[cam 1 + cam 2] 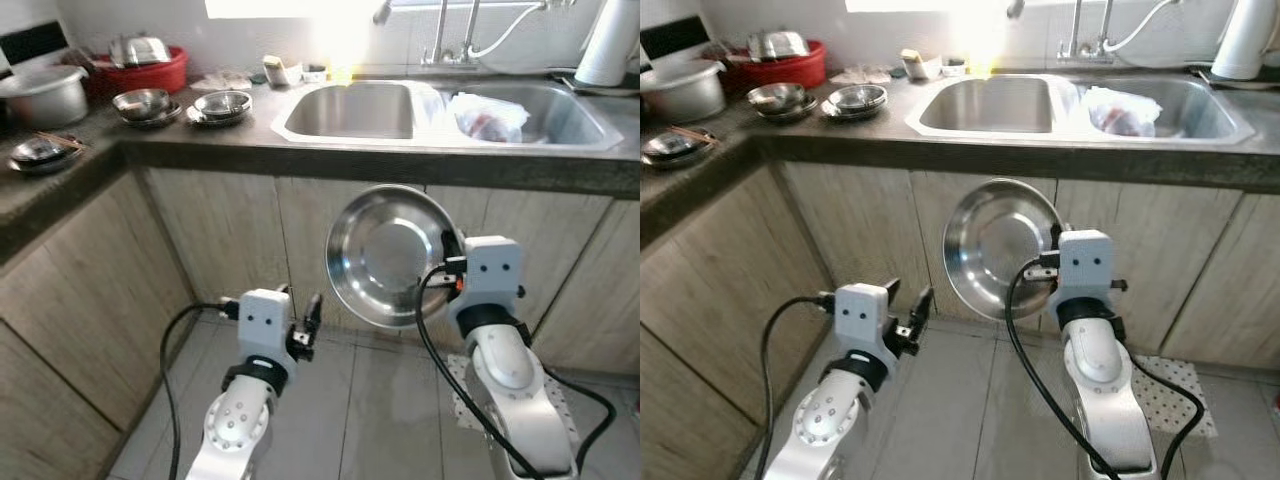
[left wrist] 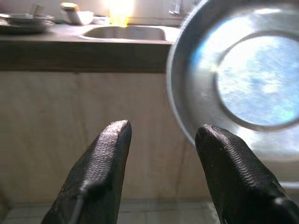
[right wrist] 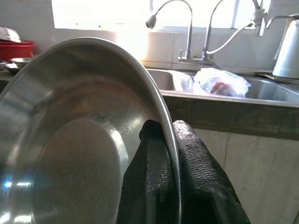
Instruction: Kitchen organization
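Nearest the camera, low in the head views, the two silver arms are seen raised before the cupboard doors (image 1: 230, 240). At about 7 o'clock the left gripper (image 2: 161, 140) is held with its fingers spread apart and nothing between them. At about 5 o'clock the right gripper (image 3: 169, 140) is pinched tight on the rim of a steel bowl (image 1: 385, 255), which is held on edge in front of the cupboards, below the counter edge, its hollow turned back toward the robot.

The pinch itself is made plain in the right wrist view, where one finger lies inside the rim and one outside. From the left wrist view the bowl's hollow is seen just beside the left fingertips, apart from them.

Farther off, toward 12 o'clock, a double sink (image 1: 300, 120) is set in the dark counter (image 1: 200, 150), with a plastic bag (image 1: 488, 115) in its right basin and taps (image 1: 1085, 35) behind. At 10 o'clock stacked steel bowls (image 1: 222, 105), a grey pot (image 1: 45, 95) and a red tub (image 1: 150, 72) are stood on the counter.
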`<state>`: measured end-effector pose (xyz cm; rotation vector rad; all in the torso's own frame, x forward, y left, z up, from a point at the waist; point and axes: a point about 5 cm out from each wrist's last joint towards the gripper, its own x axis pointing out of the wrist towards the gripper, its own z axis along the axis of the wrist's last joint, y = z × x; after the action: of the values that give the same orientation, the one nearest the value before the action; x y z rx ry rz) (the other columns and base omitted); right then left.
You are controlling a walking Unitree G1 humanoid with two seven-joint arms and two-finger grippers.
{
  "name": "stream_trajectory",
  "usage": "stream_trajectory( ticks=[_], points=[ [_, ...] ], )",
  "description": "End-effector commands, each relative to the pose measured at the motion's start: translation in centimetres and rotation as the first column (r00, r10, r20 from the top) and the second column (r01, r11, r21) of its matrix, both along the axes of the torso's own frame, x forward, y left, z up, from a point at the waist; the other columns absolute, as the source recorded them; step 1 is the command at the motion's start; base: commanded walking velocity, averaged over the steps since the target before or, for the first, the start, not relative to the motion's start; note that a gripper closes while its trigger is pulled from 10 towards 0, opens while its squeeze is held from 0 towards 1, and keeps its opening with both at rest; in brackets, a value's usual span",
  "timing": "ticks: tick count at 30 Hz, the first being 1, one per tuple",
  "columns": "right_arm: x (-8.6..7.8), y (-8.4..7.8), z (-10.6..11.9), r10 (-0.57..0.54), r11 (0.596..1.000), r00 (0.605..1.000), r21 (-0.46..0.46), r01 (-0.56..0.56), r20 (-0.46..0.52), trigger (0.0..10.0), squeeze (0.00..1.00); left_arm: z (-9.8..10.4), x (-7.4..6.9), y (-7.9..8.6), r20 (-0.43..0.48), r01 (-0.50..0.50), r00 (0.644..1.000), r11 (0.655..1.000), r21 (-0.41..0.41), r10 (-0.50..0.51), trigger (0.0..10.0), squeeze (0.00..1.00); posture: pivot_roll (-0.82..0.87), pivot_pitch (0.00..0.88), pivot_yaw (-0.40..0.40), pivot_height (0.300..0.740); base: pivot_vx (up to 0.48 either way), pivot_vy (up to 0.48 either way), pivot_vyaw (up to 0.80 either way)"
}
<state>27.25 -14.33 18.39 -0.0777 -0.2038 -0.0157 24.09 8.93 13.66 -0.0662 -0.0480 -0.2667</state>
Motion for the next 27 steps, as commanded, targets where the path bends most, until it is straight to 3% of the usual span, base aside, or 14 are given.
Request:
stream_trajectory(
  ticks=[1,5,7,27],
  points=[
    [-0.09,0.98,0.7,0.047,0.999,0.998,0.011,-0.047,0.031,10.0,0.0,0.11,0.05,0.13,-0.01,-0.016,1.0,0.999,-0.046,0.016,10.0,0.0,0.06,0.004,0.016,0.74,0.244,0.0,0.0],
    [0.0,1.22,0.71,0.063,0.998,0.998,0.015,-0.063,0.031,10.0,0.0,0.13,0.04,0.18,-0.008,-0.014,1.0,1.0,-0.013,0.014,10.0,0.0,0.06,0.004,0.017,0.74,0.359,0.0,0.0],
    [0.02,1.27,0.74,0.066,0.998,0.997,0.018,-0.067,0.033,10.0,0.0,0.11,0.02,0.19,0.007,-0.014,1.0,0.999,0.043,0.013,10.0,0.0,0.06,0.004,0.017,0.74,0.424,0.0,0.0],
    [0.55,1.21,1.41,0.072,0.996,0.995,0.041,-0.075,0.063,10.0,0.0,0.62,-0.14,-0.25,0.027,0.012,1.0,0.999,0.042,-0.013,10.0,0.0,0.08,0.02,0.02,0.74,0.468,0.0,0.0]
  ],
)
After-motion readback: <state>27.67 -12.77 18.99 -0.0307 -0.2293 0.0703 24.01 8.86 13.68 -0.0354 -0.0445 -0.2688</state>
